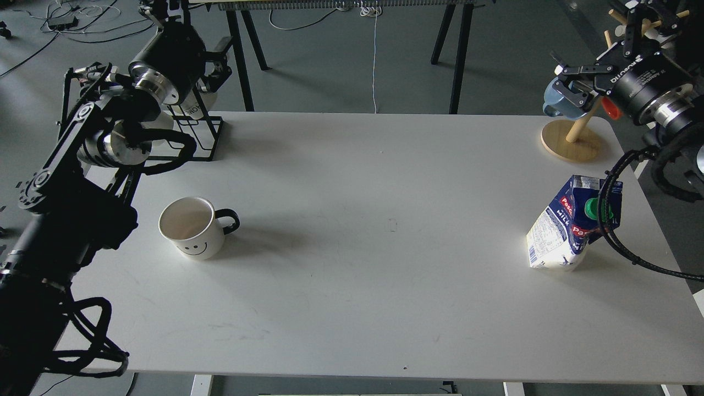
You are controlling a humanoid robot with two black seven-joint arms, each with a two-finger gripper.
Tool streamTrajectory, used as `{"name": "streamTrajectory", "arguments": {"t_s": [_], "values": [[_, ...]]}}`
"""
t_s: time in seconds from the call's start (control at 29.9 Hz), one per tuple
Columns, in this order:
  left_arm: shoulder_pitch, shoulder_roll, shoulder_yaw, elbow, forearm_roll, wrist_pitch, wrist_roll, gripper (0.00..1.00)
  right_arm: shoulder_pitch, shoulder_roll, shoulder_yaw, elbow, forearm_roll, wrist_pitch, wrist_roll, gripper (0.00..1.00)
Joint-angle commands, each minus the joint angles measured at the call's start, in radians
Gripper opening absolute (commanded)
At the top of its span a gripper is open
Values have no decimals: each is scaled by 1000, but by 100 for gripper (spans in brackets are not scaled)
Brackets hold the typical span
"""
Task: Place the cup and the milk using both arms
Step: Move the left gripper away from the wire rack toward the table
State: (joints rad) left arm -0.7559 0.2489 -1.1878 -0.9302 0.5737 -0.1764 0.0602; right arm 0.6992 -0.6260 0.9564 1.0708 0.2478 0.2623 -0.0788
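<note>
The cup (190,226), a white mug with a black handle pointing right and a smiley face, stands upright on the left side of the white table (374,247). The milk (572,231), a blue and white carton with a green cap, stands near the right edge, with a black cable of my right arm crossing in front of it. My left gripper (219,61) hangs open, high above the back-left corner and far behind the cup. My right gripper (576,82) is open above the back-right corner, well behind the milk, with nothing between its fingers.
A black wire rack (192,132) holding cream mugs stands at the back left. At the back right a wooden mug tree (569,140) carries a blue mug (558,107) just behind my right gripper. Trestle legs and cables lie beyond the table.
</note>
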Motion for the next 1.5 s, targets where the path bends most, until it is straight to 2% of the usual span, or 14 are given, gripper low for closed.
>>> {"name": "streamTrajectory", "arguments": {"t_s": [0.0, 0.53, 0.7, 0.77, 0.9, 1.14, 1.27, 1.47], "values": [[3, 9, 3, 2, -3, -12, 1, 100, 0, 5, 5, -2, 1, -2, -1, 98], [0, 20, -4, 11, -11, -25, 3, 100, 11, 12, 4, 0, 1, -2, -1, 99], [4, 81, 7, -4, -5, -150, 6, 100, 11, 11, 4, 1, 1, -2, 5, 98], [13, 99, 7, -25, -3, -173, 9, 100, 13, 8, 4, 1, 1, 0, 10, 98], [29, 173, 17, -102, 0, -183, 13, 100, 11, 6, 25, 1, 1, 5, 10, 99], [64, 344, 137, -269, 3, -167, 16, 100, 11, 0, 28, 3, -1, 9, 1, 99], [128, 504, 178, -433, 21, -152, 21, 100, 14, -4, 27, 3, -2, 9, -4, 99], [291, 760, 197, -654, 126, -152, 20, 100, 25, -17, 24, 15, -4, 8, -4, 98]]}}
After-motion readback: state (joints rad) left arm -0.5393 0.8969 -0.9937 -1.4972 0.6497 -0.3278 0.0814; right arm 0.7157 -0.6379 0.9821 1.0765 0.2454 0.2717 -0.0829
